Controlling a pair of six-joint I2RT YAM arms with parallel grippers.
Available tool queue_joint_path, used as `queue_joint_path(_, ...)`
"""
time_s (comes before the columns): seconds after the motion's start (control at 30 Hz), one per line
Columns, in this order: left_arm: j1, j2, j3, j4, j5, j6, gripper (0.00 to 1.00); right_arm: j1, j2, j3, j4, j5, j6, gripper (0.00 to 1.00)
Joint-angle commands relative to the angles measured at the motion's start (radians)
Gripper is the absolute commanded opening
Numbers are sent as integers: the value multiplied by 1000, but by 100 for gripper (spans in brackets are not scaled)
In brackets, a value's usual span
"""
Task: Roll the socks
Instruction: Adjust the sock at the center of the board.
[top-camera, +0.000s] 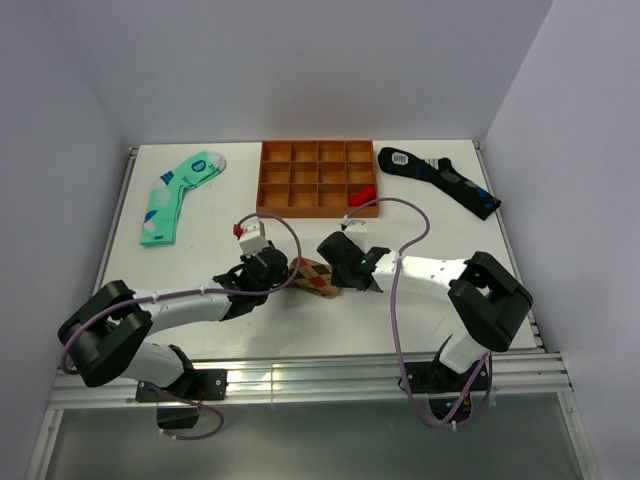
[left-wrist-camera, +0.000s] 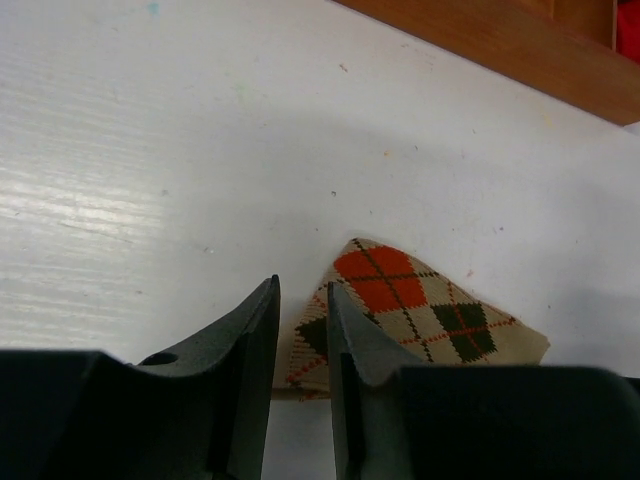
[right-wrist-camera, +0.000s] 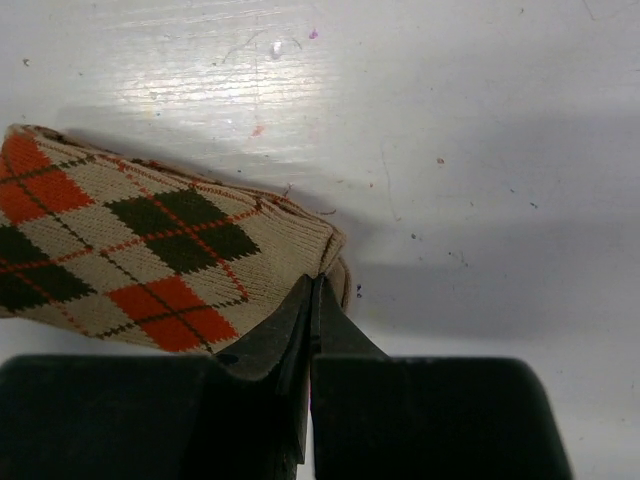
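Note:
The sock (top-camera: 316, 278) is a tan argyle knit with orange-red and dark diamonds, lying folded into a short bundle on the white table between my two arms. My left gripper (top-camera: 288, 274) is at its left end; in the left wrist view its jaws (left-wrist-camera: 302, 290) stand a narrow gap apart, and a corner of the sock (left-wrist-camera: 420, 310) shows beyond the tips, not clamped. My right gripper (top-camera: 338, 282) is at the right end. Its jaws (right-wrist-camera: 314, 282) are shut, tips resting against the folded edge of the sock (right-wrist-camera: 150, 260).
An orange compartment tray (top-camera: 318, 210) stands behind the sock, with a red item (top-camera: 363, 195) in its right corner; its wall (left-wrist-camera: 500, 45) shows at the top of the left wrist view. A mint-green sock (top-camera: 178, 195) lies far left, a black sock (top-camera: 440, 180) far right.

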Motion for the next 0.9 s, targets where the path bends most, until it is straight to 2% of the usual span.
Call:
queue_joint_path(0.0,5,35,44,70,55,57,31,-12,-16,-12,58,7,2,0)
queue_joint_path(0.6,11,150,8,221,250,144,32,-28,16,-77,126,-8,1,0)
queue_joint_path(0.87,11,270,30,170,267,120,29,-31,18,-78,130,-2,1,0)
